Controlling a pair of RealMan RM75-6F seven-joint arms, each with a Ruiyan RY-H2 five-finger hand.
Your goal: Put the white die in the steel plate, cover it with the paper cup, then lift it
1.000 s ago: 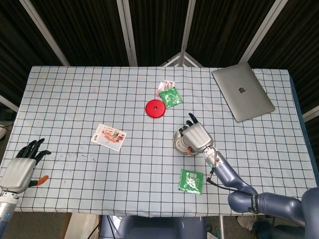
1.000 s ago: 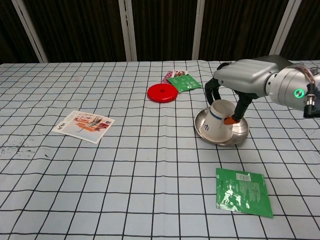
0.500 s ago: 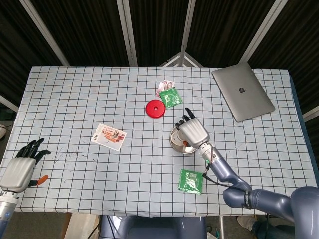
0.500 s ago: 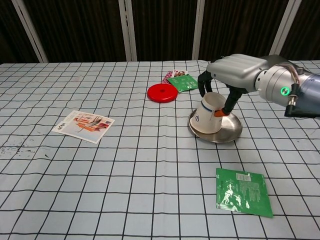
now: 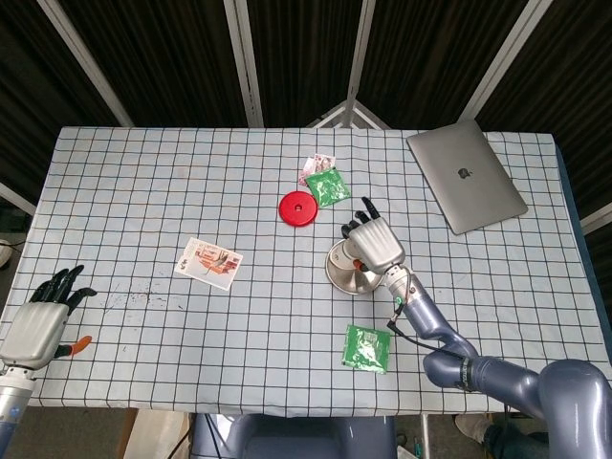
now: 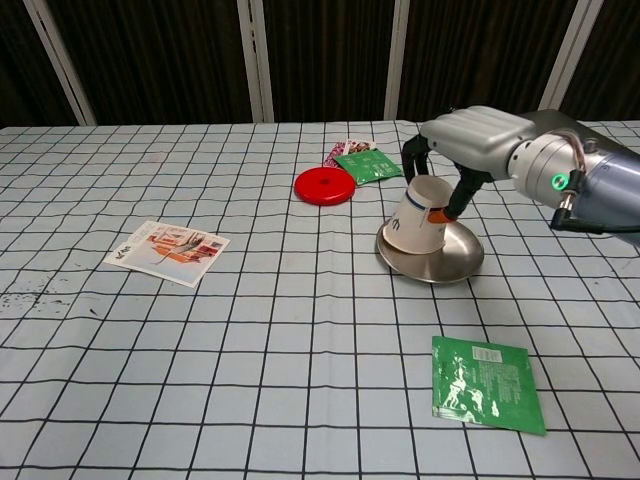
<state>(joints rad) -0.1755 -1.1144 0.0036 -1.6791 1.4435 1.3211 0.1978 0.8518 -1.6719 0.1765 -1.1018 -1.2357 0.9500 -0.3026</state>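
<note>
The right hand [image 6: 470, 140] gripped the inverted paper cup [image 6: 418, 217] from above, the cup tilted over the left part of the steel plate [image 6: 445, 262]. The die was hidden. The left hand [image 5: 43, 320] hovered with fingers spread at the table [image 5: 143, 191] edge.

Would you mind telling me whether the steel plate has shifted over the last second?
Yes. The steel plate has slid left in the chest view, closer to the red disc.
</note>
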